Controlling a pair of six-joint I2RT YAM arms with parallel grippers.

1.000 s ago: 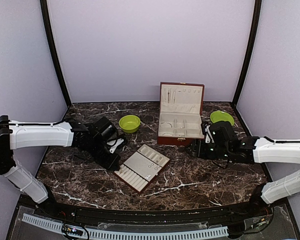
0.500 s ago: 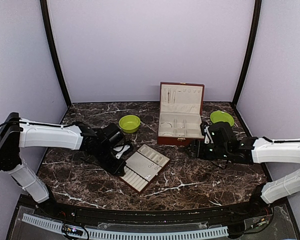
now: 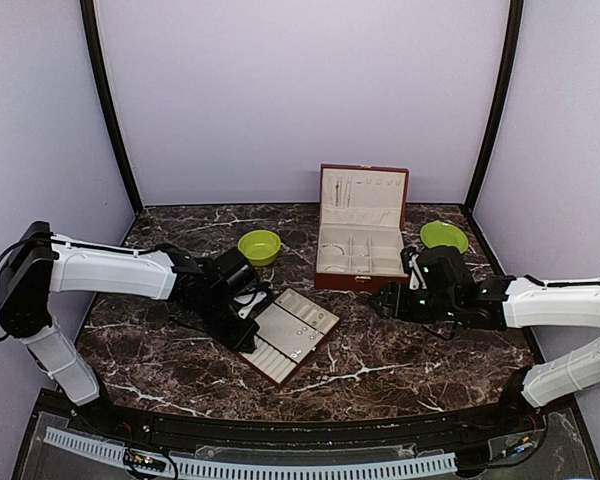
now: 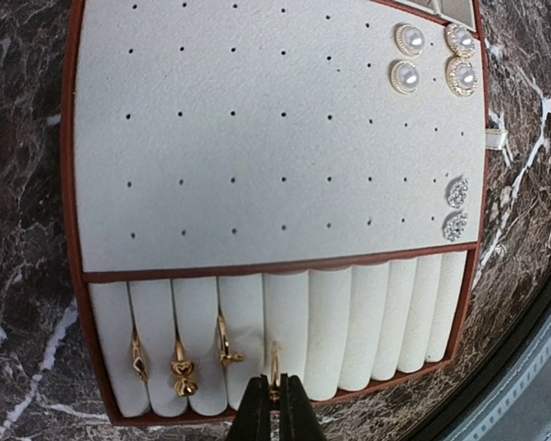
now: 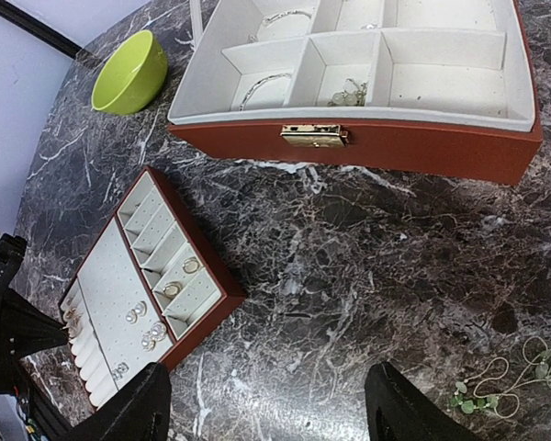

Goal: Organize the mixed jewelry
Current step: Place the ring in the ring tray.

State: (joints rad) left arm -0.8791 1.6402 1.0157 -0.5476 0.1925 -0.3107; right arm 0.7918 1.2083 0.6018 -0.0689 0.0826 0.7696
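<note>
The tray [image 3: 280,340] lies open on the tabletop [image 3: 400,355], cream-lined. The left arm [image 3: 110,270] reaches to the tray's near end. Its jaws are pinched narrow on a gold ring [image 4: 275,366], which stands in a slot of the tray's ring rolls, just beside three more gold rings [image 4: 182,372] seated in neighbouring slots. On the tray's holed pad, four pearl studs [image 4: 407,77] sit in one corner and two sparkly studs [image 4: 456,209] sit along the same edge. The box [image 3: 361,262] stands open behind the tray to its right, with silvery pieces [image 5: 266,87] in its compartments. The bowl [image 3: 259,247] is behind the tray to its left, and the plate [image 3: 444,235] is further right, past the box. The right arm [image 3: 560,300] hovers to the tray's right, its jaws wide and holding nothing. A beaded necklace [image 5: 500,386] lies on the tabletop, well apart from the tray on that right side
</note>
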